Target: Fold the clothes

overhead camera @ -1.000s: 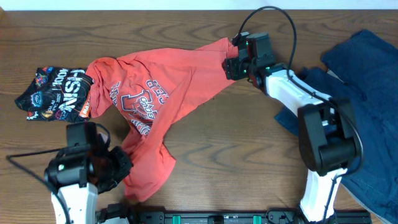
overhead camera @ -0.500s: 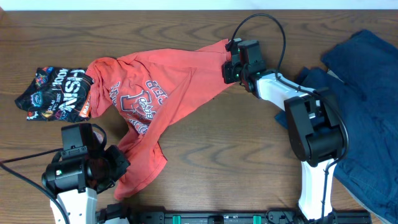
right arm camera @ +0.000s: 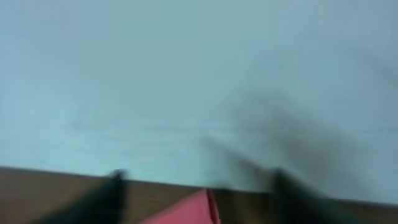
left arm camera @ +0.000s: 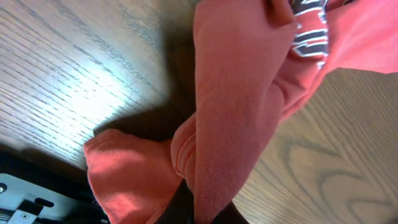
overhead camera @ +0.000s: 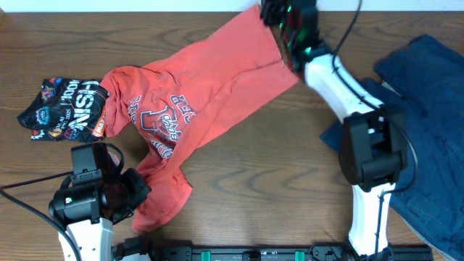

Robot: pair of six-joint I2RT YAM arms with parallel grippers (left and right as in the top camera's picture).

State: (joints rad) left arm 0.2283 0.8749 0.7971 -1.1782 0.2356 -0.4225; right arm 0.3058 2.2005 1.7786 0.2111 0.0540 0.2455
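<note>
The coral-red T-shirt lies twisted and half bunched, strung out from your left gripper. The right gripper has let go of its far end and the left gripper is clamped on its near end. You're at the spreading step; next, draw the ends apart until it lies flat.

The overhead camera looks straight down on the table, with the robot's side at 6 o'clock. The left wrist camera sits close over the wood near 7 o'clock, its view filled by the coral-red T-shirt. The blurred right wrist camera faces outward at 12 o'clock toward a pale wall. All three views share the shirt.
</note>
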